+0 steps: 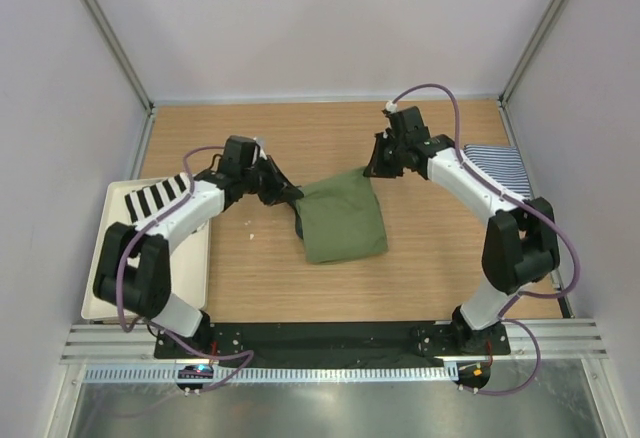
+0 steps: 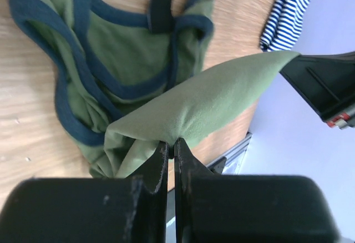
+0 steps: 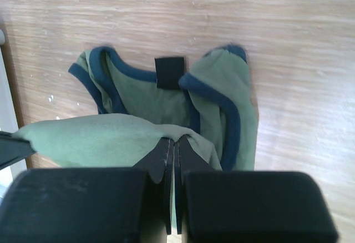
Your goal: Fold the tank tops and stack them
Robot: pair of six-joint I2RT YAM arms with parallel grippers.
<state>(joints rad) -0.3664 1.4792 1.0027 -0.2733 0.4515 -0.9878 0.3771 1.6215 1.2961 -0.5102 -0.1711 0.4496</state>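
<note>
tank top (image 1: 345,223) pinched by left end effector (image 2: 171,145), right end effector (image 3: 173,143)

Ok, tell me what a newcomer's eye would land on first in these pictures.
The olive green tank top in the middle of the table draws the eye first. One edge is lifted and stretched between the left gripper and the right gripper, both pinched shut on the cloth. After that, the navy-and-white striped tank top stands out at the table's right edge.
</note>
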